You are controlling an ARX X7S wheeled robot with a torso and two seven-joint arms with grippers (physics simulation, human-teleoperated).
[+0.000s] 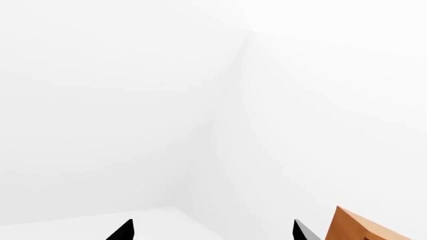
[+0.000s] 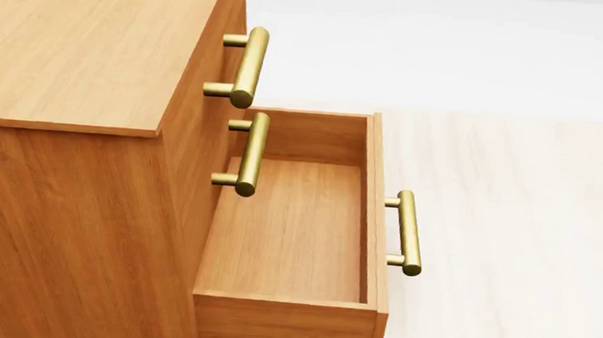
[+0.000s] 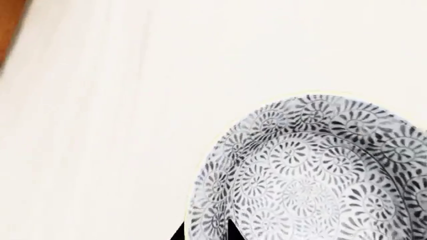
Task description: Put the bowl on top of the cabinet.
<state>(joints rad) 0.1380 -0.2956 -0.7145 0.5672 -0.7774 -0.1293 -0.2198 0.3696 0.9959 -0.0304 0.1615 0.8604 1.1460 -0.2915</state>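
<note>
Bowl (image 3: 313, 175) cut off by frame | fingers (image 3: 230, 232) barely visible

Cabinet (image 2: 78, 53) warm matt wood with fine straight grain, upper left of head view; handles (image 2: 249, 67) satin brass-like metal; floor (image 2: 518, 229) pale, faintly grained, matt; bowl (image 3: 313, 175) smooth, glazed-looking, white with dense dark swirl print, lower right of right wrist view.

Bowl (image 3: 313, 175) cut off at two edges of the right wrist view, rim partly lost. Right tool (image 3: 203, 234) only two dark tips at the frame edge, grip unreadable. Left tool (image 1: 213, 231) likewise just tips. Cabinet (image 2: 78, 53) cropped in the head view, base unseen.
</note>
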